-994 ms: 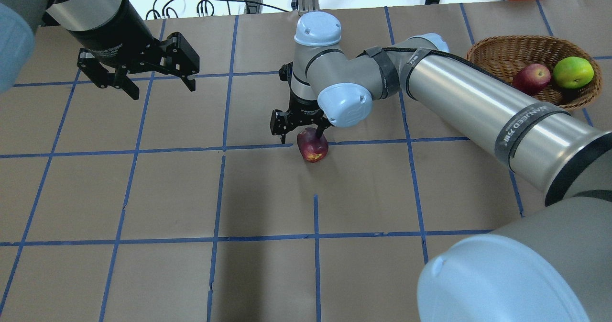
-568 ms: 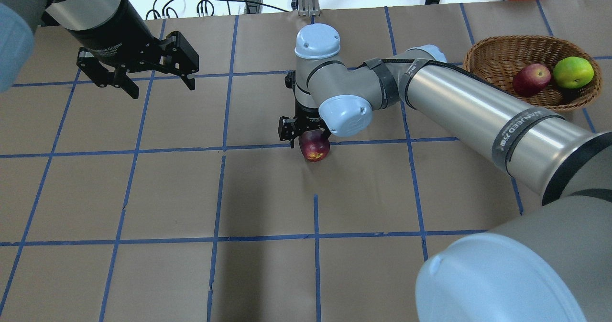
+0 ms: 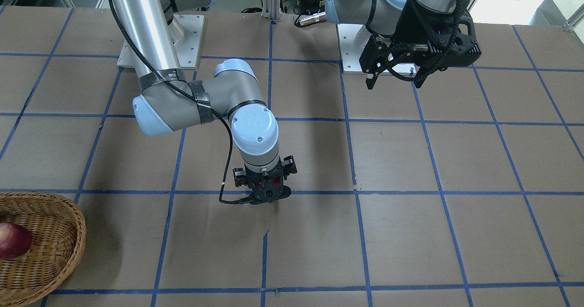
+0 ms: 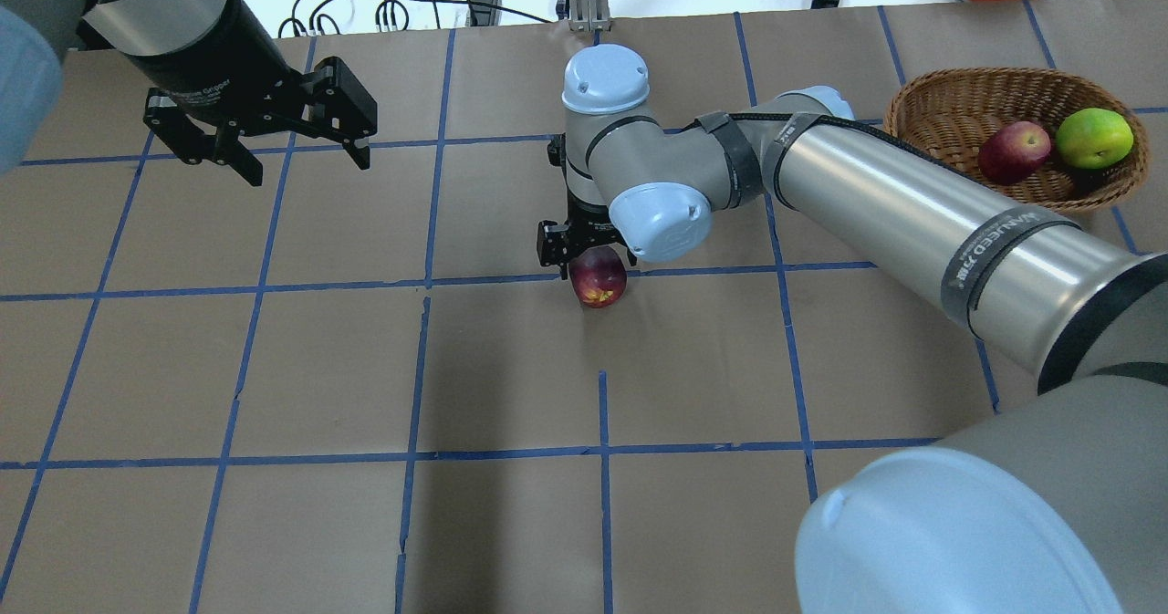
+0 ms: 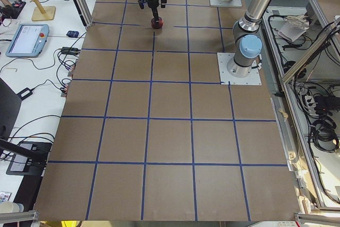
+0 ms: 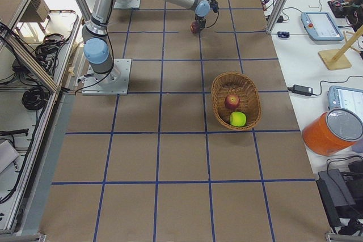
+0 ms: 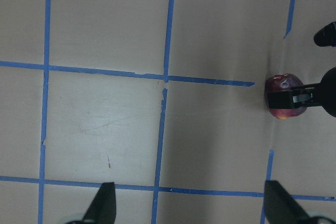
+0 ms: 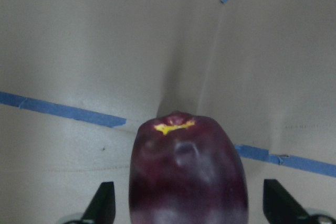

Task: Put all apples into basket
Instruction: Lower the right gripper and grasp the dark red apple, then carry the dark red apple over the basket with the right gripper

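Two apples (image 4: 1013, 151) in basket (image 4: 944, 103), third apple (image 4: 599, 280) on table (image 4: 274, 368) under right tool (image 3: 266, 196)

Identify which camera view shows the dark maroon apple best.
Right wrist-mounted: the maroon apple fills the frame close-up. Overhead shows it small, partly under the right arm; left wrist, small at the edge; front-facing nearly hides it; side views show specks.

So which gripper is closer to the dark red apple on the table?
Right. The right gripper straddles the maroon apple, a finger on either side; the left gripper hangs far off to the robot's left.
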`<state>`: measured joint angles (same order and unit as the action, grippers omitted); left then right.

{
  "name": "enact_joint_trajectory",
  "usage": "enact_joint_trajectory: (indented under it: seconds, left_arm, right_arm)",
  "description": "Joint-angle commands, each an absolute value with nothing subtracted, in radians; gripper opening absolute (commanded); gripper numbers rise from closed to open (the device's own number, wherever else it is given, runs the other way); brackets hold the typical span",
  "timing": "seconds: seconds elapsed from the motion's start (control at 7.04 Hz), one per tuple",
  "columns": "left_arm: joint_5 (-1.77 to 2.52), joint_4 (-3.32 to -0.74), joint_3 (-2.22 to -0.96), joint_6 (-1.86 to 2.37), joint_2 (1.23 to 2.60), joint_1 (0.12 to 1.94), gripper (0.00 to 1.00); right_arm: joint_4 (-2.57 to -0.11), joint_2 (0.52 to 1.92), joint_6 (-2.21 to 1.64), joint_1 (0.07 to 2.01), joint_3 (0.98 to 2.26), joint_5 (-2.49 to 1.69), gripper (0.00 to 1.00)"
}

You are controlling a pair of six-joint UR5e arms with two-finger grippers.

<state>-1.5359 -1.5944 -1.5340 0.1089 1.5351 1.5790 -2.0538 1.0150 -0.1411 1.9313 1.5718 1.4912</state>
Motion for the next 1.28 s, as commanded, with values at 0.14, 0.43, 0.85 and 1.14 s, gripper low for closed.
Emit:
enact_joint_trajectory:
  seconds: [0.14, 0.43, 0.85, 1.14]
  left_arm:
    - [-1.537, -1.597, -1.534, 0.110, 1.534, 1.577, 1.00]
    - [-1.537, -1.600, -1.536, 0.110, 1.535, 1.577, 1.00]
    - [-1.537, -1.598, -1.536, 0.110, 1.536, 1.575, 1.00]
    - [-1.539, -1.600, -1.536, 0.110, 1.534, 1.577, 1.00]
  right_arm:
    - [-2.074, 0.991, -0.141, 1.931, 1.592, 1.528, 0.97]
    - [-2.125, 1.005, -0.133, 1.922, 1.591, 1.566, 0.00]
    - [-2.080, 1.110, -0.126, 1.771, 1.572, 1.565, 0.00]
    - [-2.025, 1.158, -0.115, 1.592, 1.527, 1.638, 0.00]
